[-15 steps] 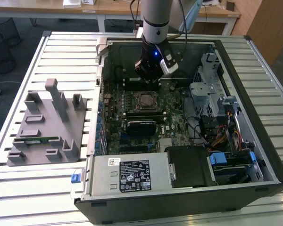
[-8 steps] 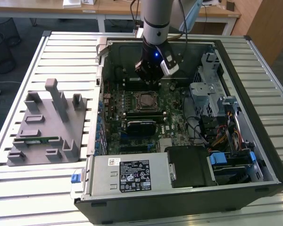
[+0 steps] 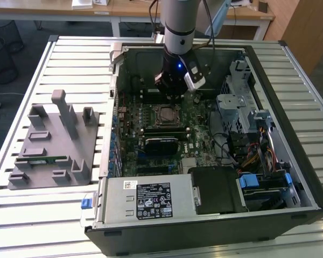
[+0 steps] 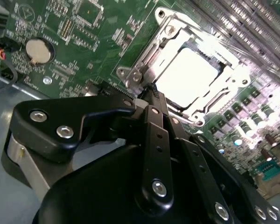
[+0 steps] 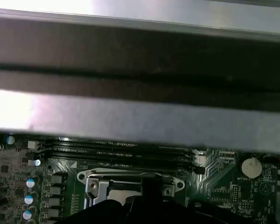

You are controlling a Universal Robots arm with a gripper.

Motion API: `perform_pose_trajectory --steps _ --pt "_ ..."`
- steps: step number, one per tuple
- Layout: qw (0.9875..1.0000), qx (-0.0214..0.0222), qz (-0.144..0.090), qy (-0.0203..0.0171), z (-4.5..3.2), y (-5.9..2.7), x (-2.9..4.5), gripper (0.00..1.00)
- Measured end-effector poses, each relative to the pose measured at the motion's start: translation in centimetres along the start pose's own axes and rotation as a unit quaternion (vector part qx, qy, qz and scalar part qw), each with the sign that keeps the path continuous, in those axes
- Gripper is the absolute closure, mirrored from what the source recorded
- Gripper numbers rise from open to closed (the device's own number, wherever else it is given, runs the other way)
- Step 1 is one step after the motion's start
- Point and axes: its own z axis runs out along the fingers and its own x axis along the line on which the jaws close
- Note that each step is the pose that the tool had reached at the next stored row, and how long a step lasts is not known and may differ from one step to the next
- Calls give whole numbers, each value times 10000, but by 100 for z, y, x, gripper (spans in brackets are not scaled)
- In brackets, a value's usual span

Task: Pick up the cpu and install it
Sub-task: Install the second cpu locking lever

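**Gripper over the seated cpu**

Nearest the lens in the second wrist view, the black gripper (image 4: 151,93) hangs just above the socket frame (image 4: 135,74), its fingers (image 4: 151,116) drawn close together at the tips with nothing held between them. Just past the tips the cpu (image 4: 189,77) lies flat inside the metal frame on the green motherboard (image 4: 74,28), its bright square top facing up; being square, it has no long axis to tell. One coin cell (image 4: 37,50) sits well apart from it on the board. In the exterior view the arm (image 3: 177,27) reaches down into the open computer case (image 3: 269,134) on the slatted table (image 3: 70,54). One grey tray (image 3: 54,145) stands outside the case, at the exterior view's left. One black ribbed block (image 3: 161,144) lies just beside the socket.
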Motion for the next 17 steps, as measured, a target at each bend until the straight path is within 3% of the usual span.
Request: perform_pose_trajectory --steps 4,12,14,17 --pt "10000 0 0 0 -37 -25 2 89" --pt "10000 -1 0 1 -387 -7 -4 89" --pt "10000 -2 -1 1 -413 -12 -4 89" --pt "10000 -5 0 1 -417 -86 1 89"
